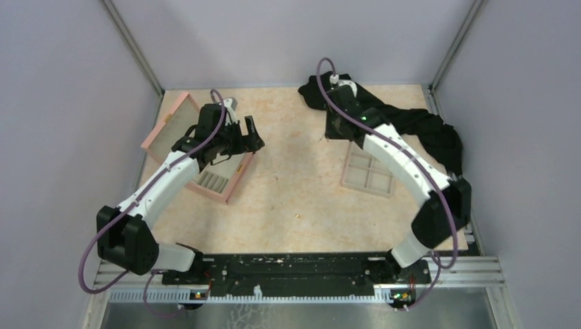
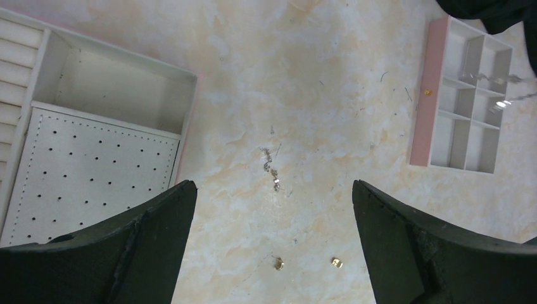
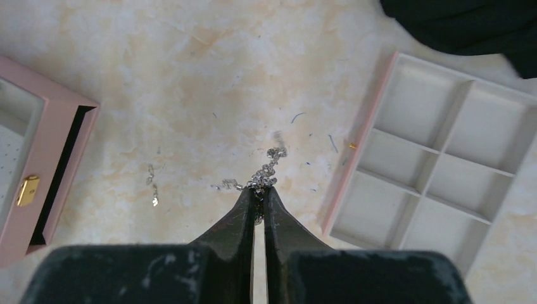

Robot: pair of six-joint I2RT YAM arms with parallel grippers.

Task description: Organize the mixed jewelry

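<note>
The mixed jewelry lies scattered on the marbled table. My right gripper [image 3: 258,192] is shut on a tangled silver chain [image 3: 270,166], which bunches at its fingertips just left of the beige compartment tray [image 3: 443,166]. A smaller silver piece [image 3: 152,185] lies further left. In the left wrist view, a short silver piece [image 2: 271,166] lies ahead of my open left gripper [image 2: 272,185], and two gold bits [image 2: 279,264] [image 2: 336,261] rest between its fingers, untouched. From above, the left gripper [image 1: 250,133] hovers by the pink box [image 1: 220,184] and the right gripper [image 1: 334,130] is near the tray [image 1: 368,171].
The pink box stands open at the left with its lid [image 1: 168,127] raised and a perforated panel [image 2: 95,164] inside. A black cloth [image 1: 425,127] lies heaped at the back right behind the tray. A gold speck [image 3: 353,145] sits on the tray's pink edge.
</note>
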